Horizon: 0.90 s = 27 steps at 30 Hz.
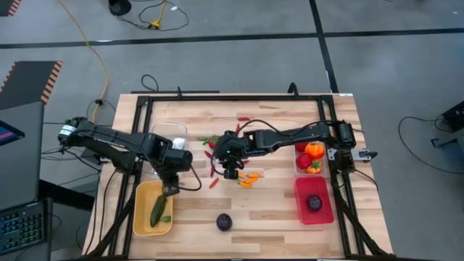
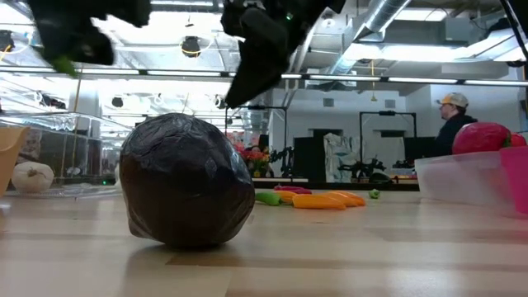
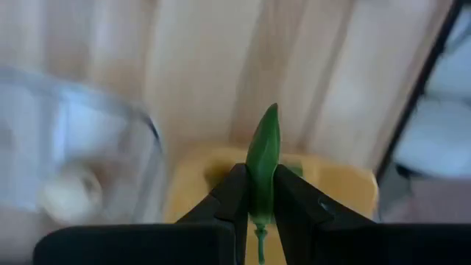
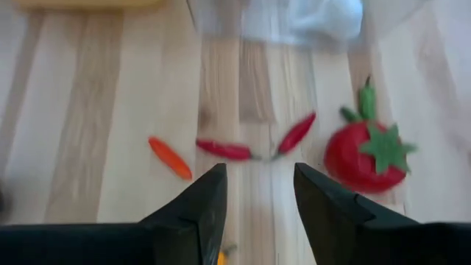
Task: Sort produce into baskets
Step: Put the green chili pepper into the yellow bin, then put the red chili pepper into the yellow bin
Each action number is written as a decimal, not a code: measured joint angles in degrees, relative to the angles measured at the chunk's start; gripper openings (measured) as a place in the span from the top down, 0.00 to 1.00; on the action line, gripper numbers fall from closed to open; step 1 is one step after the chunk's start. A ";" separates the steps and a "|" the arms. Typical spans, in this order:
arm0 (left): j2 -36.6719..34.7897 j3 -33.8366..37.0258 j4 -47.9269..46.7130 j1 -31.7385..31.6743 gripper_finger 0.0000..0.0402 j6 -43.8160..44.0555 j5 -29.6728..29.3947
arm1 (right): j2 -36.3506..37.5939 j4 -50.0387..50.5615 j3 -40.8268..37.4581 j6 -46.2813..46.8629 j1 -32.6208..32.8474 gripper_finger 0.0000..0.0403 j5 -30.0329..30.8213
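Note:
My left gripper (image 1: 170, 191) hangs over the far end of the yellow basket (image 1: 141, 217), shut on a thin green chilli (image 3: 263, 158). Green produce (image 1: 158, 210) lies in that basket. My right gripper (image 1: 230, 171) stands open over the table's middle, above loose red chillies (image 4: 224, 151) and an orange chilli (image 4: 169, 158), with a red tomato (image 4: 364, 154) beside them. A dark purple round (image 1: 224, 222) rests on the table near the front edge. The red basket (image 1: 324, 210) holds another purple round (image 1: 315, 202). My left gripper pinches the green chilli between its two fingers near its stem end (image 3: 261, 202). The fingers point steeply down and lie along the chilli, whose pointed tip (image 3: 272, 114) sticks out past the fingertips. The chilli is lifted clear, above the yellow basket (image 3: 353, 188).
A clear basket (image 1: 171, 130) with white garlic (image 2: 33, 176) stands beyond the yellow one. Another clear bin (image 2: 462, 177) at the right holds an orange pepper (image 1: 314, 149) and a tomato (image 2: 485, 137). More chillies (image 1: 249, 180) lie mid-table. A black frame (image 1: 141, 109) rims the table.

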<state>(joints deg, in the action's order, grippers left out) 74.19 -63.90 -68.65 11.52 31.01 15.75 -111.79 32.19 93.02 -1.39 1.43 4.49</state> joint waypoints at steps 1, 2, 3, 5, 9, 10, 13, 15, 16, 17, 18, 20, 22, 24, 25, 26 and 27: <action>0.00 0.00 -1.40 0.59 0.90 0.91 1.22 | 0.00 0.38 -0.36 0.00 -0.09 0.54 0.00; 0.00 0.00 -2.62 1.39 0.90 1.82 1.80 | 0.02 0.71 -0.86 -0.02 -0.10 0.54 0.00; 0.00 0.00 -3.57 2.30 0.90 3.00 2.01 | 0.04 0.83 -1.48 -0.05 -0.26 0.54 0.02; 0.00 0.00 -5.11 4.49 0.90 5.16 2.01 | 0.02 1.08 -2.62 -0.12 -0.49 0.54 0.02; -0.02 0.00 -6.59 8.63 0.88 8.12 2.03 | 0.04 1.92 -3.68 -0.15 -1.13 0.54 0.02; -0.02 0.00 -6.77 9.50 0.87 8.67 2.03 | 0.04 1.92 -3.94 -0.15 -1.32 0.54 0.02; -0.02 0.00 -6.92 11.51 0.83 11.13 2.01 | 0.02 2.08 -4.75 -0.15 -2.04 0.54 0.00; -0.02 0.00 -6.92 12.48 0.80 12.76 1.96 | 0.07 1.65 -5.78 -0.15 -2.50 0.54 0.00; -0.02 0.00 -6.92 12.89 0.79 13.33 1.78 | 0.07 1.74 -6.50 -0.13 -2.81 0.54 0.00; -0.02 0.00 -6.92 13.26 0.77 13.74 1.41 | 0.07 2.38 -7.08 -0.13 -2.99 0.54 0.00; -0.02 0.00 -6.92 13.63 0.75 13.91 0.94 | -0.01 3.19 -7.40 -0.13 -3.21 0.54 0.00; -0.02 0.00 -6.92 14.25 0.71 14.53 -0.41 | -0.06 4.29 -7.95 -0.13 -3.52 0.54 0.00; -0.02 0.00 -6.90 14.53 0.68 14.81 -1.67 | 0.07 4.13 -8.69 -0.14 -3.54 0.54 0.00; -0.02 0.00 -6.92 14.57 0.64 14.87 -2.72 | 0.06 4.24 -9.72 -0.69 -3.50 0.54 -0.05; -0.02 0.00 -6.90 14.57 0.63 14.88 -3.07 | 0.04 4.28 -10.39 -1.58 -3.48 0.54 -0.11; -0.02 0.00 -6.90 14.56 0.62 14.92 -3.40 | 0.04 4.23 -11.21 -2.37 -3.45 0.54 -0.28; -0.02 0.00 -6.90 14.55 0.61 14.92 -3.74 | 0.04 4.33 -11.96 -3.02 -3.45 0.54 -0.39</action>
<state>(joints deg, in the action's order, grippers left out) 74.17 -63.90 -75.55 26.06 45.93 12.01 -111.74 36.52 81.06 -4.40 -2.02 4.10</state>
